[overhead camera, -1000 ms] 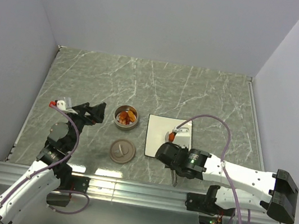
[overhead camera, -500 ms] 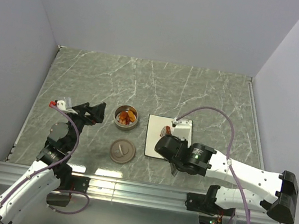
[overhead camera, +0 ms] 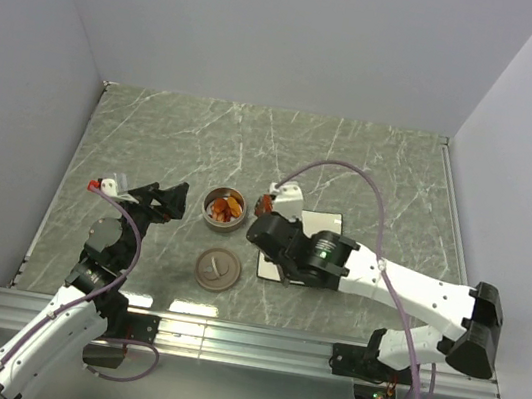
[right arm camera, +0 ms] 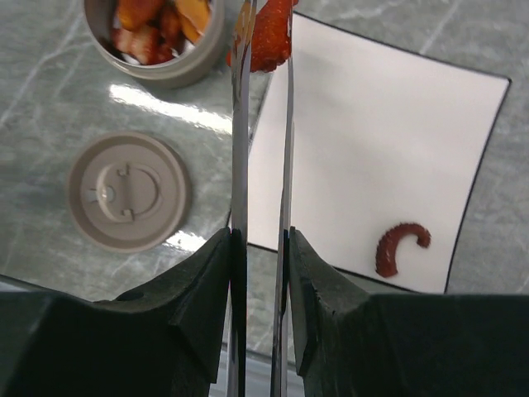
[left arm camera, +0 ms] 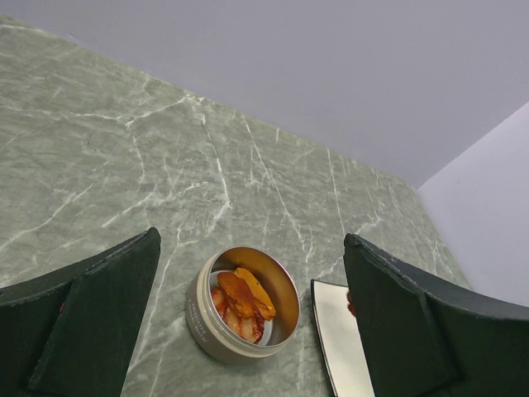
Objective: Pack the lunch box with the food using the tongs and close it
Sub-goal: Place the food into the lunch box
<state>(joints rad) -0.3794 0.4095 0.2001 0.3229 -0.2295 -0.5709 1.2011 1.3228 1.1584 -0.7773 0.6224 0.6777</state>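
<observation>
We catch a red piece pinched in the tongs, right beside the lunch box.

The lunch box [left arm camera: 207, 318] sits uncovered on the bench [overhead camera: 155, 131], orange and reddish food [left arm camera: 240, 298] piled inside. Its lid [right arm camera: 126, 203] lies handle-up at its 6 o'clock, apart from it. At the tin's 3 o'clock the tongs [right arm camera: 240, 165] grip a red piece [right arm camera: 269, 37] at their tips, seemingly over the far left corner of the white plate [right arm camera: 380, 124], though we cannot judge height. The right pincer [right arm camera: 259, 248] is squeezed narrow around the tongs' arms. One curled dark piece [right arm camera: 385, 252] lies on the plate. The left pincer [left arm camera: 252, 244], at 9 o'clock, gapes wide, holding nothing.
</observation>
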